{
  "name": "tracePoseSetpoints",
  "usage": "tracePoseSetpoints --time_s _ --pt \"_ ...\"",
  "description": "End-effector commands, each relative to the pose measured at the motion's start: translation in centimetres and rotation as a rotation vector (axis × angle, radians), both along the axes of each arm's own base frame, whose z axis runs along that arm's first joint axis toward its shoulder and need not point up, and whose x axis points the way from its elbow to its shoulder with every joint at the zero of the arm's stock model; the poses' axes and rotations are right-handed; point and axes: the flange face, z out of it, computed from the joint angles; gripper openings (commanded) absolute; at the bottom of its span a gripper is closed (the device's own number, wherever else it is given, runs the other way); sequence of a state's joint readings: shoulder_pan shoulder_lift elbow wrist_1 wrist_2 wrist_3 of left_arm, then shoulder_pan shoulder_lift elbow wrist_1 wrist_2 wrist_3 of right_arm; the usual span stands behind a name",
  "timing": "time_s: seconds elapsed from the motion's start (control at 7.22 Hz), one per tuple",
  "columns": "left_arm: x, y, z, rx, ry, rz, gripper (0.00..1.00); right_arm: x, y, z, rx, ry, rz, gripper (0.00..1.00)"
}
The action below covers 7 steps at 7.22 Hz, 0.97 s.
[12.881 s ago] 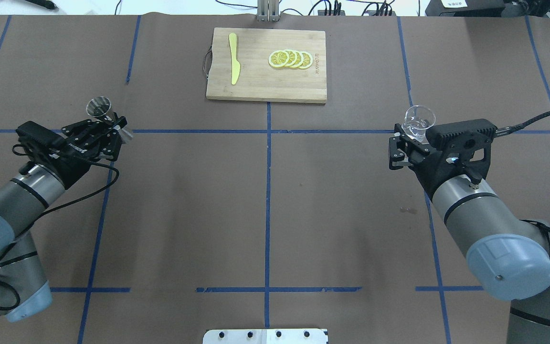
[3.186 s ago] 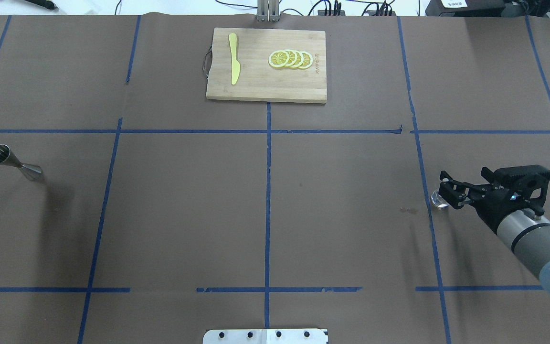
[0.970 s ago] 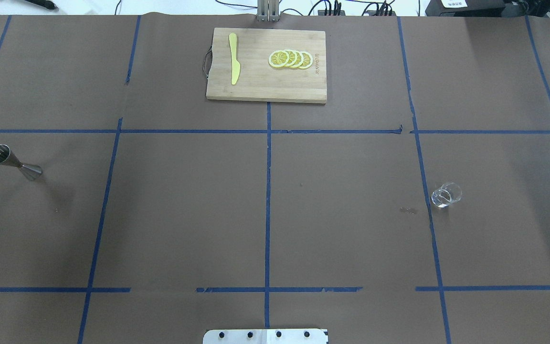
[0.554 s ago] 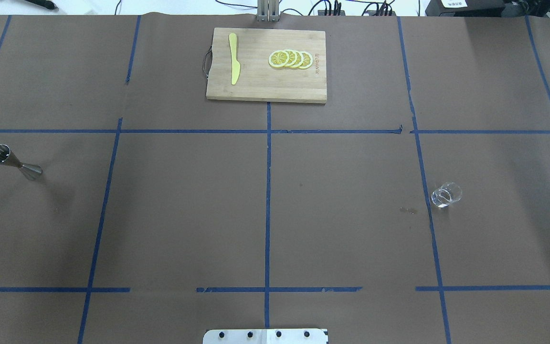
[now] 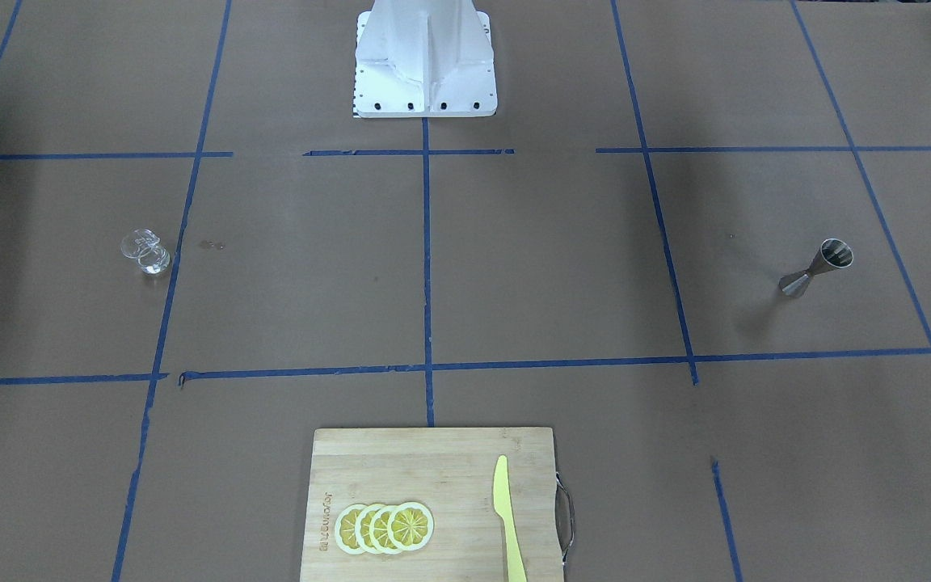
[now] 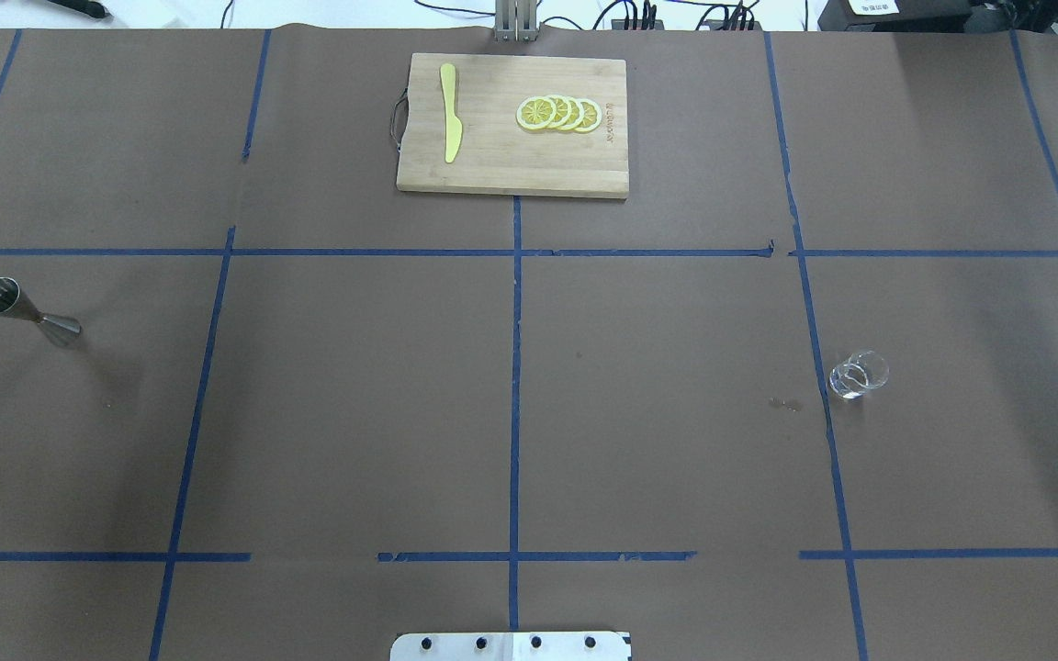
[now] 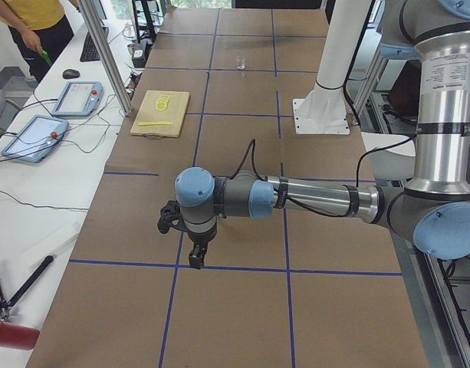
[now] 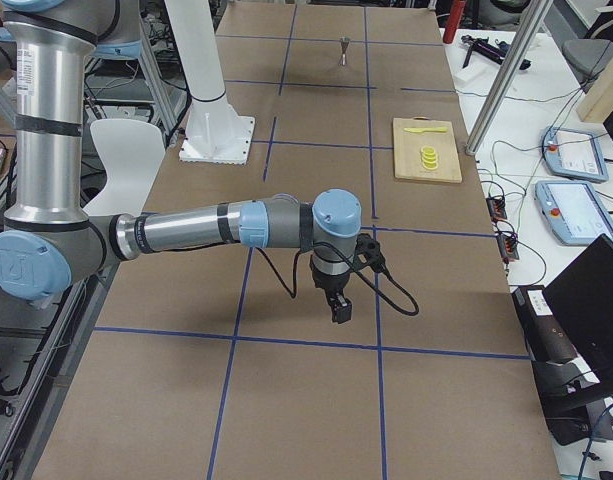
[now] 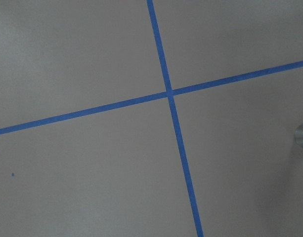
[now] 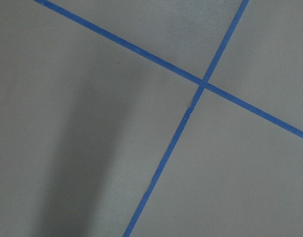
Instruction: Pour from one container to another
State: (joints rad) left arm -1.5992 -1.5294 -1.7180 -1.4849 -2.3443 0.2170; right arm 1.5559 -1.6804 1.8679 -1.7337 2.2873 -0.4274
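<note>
Black left gripper [image 7: 195, 261], wide open.

Left arm reaching high over the near worktop

The near left arm [image 7: 311, 201] stretches out from the robot's side, its left pincer [image 7: 195, 261] pointing down well above the brown worktop [image 7: 242, 314], close to a blue tape line; its jaws are wide open. Farther along lies a cutting board [image 7: 172, 123] with lemon slices [image 7: 164, 100] and a yellow knife [image 7: 154, 123]. A clear glass [image 7: 240, 63] stands at the far end. 2 tablets [image 7: 34, 136] lie on the white side table [image 7: 35, 192].
</note>
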Motion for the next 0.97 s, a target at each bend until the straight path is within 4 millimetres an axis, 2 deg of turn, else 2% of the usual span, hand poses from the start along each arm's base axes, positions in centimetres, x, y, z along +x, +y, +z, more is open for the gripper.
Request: tracePoseSetpoints --time_s 0.0,0.42,0.83 --pt "0.07 -0.02 -0.12 0.003 0.004 0.000 1.00 -0.41 0.04 0.31 -0.008 0.002 -0.008 1.00" --pt "0.12 -0.07 -0.13 0.021 0.000 0.006 1.00 -0.82 0.06 0.52 -0.013 0.000 -0.016 1.00" --pt "0.09 -0.72 -1.06 0.085 -0.013 0.007 1.00 -0.84 0.06 0.51 -0.014 -0.001 -0.016 1.00"
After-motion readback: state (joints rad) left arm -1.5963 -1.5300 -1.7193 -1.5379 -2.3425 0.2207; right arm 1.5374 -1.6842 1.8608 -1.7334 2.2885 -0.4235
